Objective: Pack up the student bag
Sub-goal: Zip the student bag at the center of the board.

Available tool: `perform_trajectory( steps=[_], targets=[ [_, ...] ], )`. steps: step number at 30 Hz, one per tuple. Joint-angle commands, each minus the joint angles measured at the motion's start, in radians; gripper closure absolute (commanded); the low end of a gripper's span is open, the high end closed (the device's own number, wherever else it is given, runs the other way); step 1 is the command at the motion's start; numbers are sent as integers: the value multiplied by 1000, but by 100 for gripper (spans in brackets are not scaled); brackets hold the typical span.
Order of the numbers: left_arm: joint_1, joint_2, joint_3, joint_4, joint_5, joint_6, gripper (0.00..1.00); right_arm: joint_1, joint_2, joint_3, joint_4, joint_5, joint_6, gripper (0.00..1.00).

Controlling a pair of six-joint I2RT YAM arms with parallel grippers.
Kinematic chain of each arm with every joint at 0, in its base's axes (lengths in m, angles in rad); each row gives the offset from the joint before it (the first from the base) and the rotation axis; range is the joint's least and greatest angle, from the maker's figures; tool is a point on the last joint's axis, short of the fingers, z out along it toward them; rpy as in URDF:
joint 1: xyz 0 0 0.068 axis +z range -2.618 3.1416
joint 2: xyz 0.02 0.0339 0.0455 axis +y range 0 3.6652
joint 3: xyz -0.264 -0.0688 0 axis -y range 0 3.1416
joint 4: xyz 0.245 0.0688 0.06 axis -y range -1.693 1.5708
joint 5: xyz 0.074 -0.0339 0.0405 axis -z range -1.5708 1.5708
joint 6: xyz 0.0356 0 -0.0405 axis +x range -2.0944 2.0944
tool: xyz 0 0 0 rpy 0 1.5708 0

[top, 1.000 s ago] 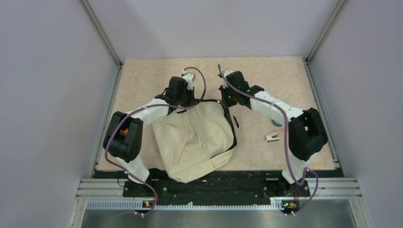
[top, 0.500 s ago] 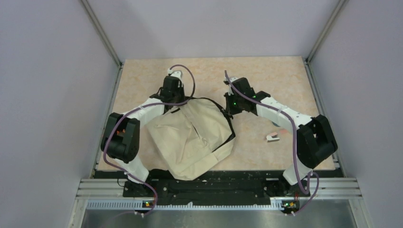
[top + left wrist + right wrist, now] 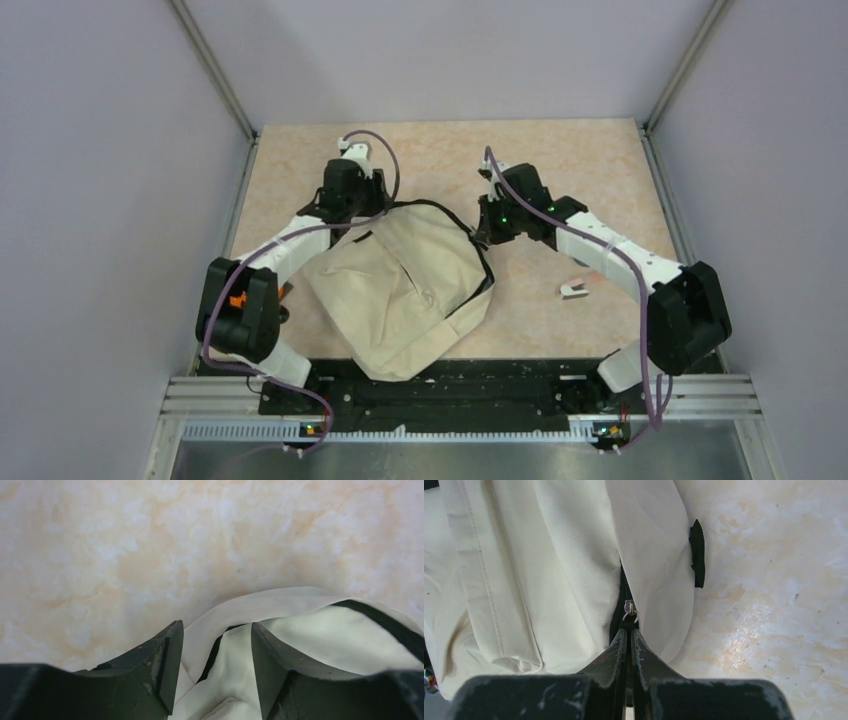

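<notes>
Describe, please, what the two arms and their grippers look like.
Both the left arm and right arm have white links, black joints and a purple cable. The left gripper and right gripper have dark, scuffed, wedge-shaped fingers. Green lights glow on the right wrist.

Far side open, near middle blocked
The student bag point(image 3: 410, 290) spreads from the near edge of the table point(image 3: 560, 160) to its middle; a small white object point(image 3: 573, 290) lies near the right edge.
</notes>
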State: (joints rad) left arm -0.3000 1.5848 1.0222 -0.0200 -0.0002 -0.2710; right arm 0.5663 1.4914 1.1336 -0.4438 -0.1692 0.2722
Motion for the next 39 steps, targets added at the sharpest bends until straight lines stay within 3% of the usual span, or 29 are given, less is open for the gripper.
perform_trajectory(
  steps=[1,8,15,23,39],
  targets=[
    [-7,-90,-8,208,222,174,40,-9,-24,74,-11,-22,-4,100],
    [-32,-34,20,307,566,331,39,-12,-17,74,3,-36,-2,100],
    [-78,110,111,314,720,418,38,-16,-33,68,10,-51,3,100],
    [-162,228,237,175,722,543,37,-18,-48,61,13,-66,5,100],
    [-199,271,260,79,771,586,40,-26,-66,41,25,-86,10,100]
  ],
)
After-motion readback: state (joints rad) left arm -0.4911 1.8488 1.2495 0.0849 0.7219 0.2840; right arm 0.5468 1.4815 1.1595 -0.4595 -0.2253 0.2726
